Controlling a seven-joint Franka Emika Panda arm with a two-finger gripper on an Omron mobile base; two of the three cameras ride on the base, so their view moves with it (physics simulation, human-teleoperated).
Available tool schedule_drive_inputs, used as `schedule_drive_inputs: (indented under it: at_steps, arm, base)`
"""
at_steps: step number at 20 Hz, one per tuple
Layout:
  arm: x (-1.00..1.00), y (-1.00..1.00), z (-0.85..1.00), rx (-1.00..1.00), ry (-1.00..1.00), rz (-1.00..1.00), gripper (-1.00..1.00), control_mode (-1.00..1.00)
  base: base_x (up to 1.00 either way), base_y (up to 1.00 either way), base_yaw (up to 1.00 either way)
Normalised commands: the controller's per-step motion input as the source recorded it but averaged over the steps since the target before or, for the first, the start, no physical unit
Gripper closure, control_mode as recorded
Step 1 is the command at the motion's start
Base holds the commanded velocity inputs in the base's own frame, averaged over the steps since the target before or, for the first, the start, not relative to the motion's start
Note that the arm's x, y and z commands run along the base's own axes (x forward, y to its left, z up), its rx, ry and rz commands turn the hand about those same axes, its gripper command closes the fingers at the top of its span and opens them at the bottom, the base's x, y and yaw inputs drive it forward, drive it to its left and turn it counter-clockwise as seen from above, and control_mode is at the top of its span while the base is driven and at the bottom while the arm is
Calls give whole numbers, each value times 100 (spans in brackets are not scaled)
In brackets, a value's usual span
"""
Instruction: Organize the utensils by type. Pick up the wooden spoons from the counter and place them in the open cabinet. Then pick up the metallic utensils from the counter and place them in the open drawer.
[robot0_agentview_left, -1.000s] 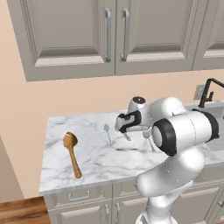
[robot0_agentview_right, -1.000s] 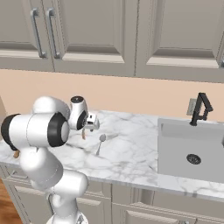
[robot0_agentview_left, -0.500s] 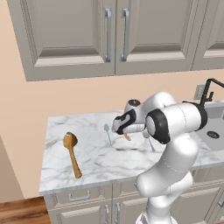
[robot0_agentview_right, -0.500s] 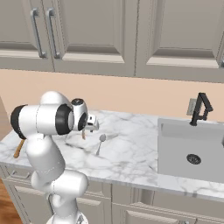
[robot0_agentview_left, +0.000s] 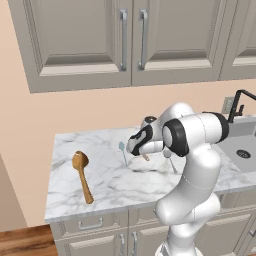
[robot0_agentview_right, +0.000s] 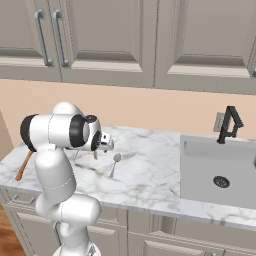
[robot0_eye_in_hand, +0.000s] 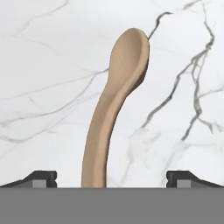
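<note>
Marble counter (robot0_agentview_left: 105, 180), white with grey veins, carries four spoons by our count, none bearing writing. We see the large orange-brown wooden spoon (robot0_agentview_left: 82, 175) near its left edge, the curved tan wooden spoon (robot0_eye_in_hand: 114, 105) mid-slab between our gripper's (robot0_eye_in_hand: 112, 178) wide-spread tips, untouched, then slim teal spoon (robot0_agentview_left: 122, 151) and grey spoon (robot0_agentview_right: 114, 163) flanking it.
</note>
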Motion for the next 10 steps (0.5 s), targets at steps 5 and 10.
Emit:
schedule_drive_inputs:
  at_steps: [5, 10]
  arm:
    - [7, 0, -6, 0, 0, 0, -100, -100]
    - [0, 0, 0, 0, 0, 0, 100, -100]
  base:
    - [0, 0, 0]
    - [0, 0, 0]
